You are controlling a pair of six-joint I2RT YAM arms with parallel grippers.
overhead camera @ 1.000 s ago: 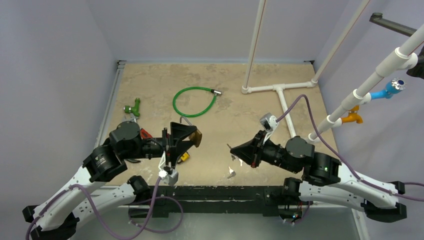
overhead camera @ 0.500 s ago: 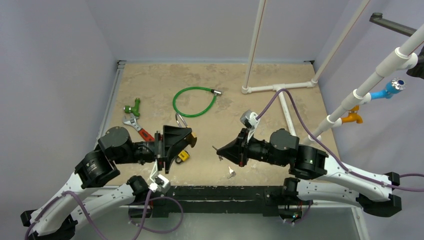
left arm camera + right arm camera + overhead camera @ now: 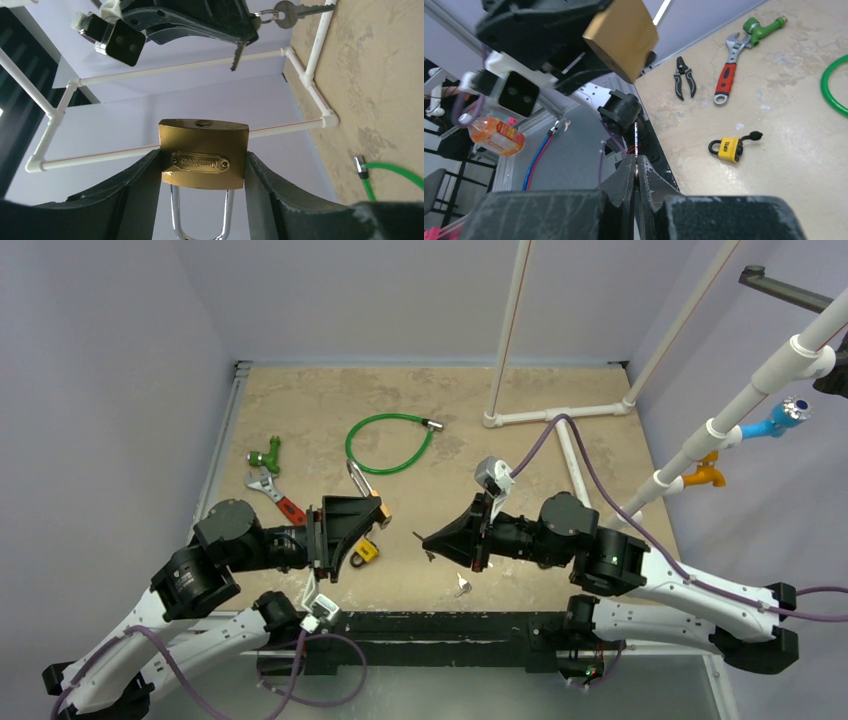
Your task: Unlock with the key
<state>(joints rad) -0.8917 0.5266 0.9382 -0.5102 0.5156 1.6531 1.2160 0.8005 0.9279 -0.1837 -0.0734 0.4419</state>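
My left gripper (image 3: 202, 161) is shut on a brass padlock (image 3: 203, 154), gripping its two sides. The keyhole end faces away from the wrist and the steel shackle (image 3: 201, 215) points back toward it. From above, the padlock (image 3: 379, 511) hangs over the table's front middle. My right gripper (image 3: 638, 162) is shut on a key (image 3: 637, 137), whose thin blade sticks out past the tips. That blade (image 3: 419, 537) points left at the padlock with a small gap between them. A second key (image 3: 295, 9) dangles from the same ring.
A small yellow padlock (image 3: 366, 550) lies under the left gripper. A loose key (image 3: 461, 586) rests near the front edge. A red-handled wrench (image 3: 275, 496), a green nozzle (image 3: 266, 455) and a green cable loop (image 3: 390, 443) lie further back. A white pipe frame (image 3: 555, 418) stands at the back right.
The right arm has carried the key leftward, toward the padlock. The left gripper has drawn back a little to the left, padlock still in it. The gap between them has narrowed.
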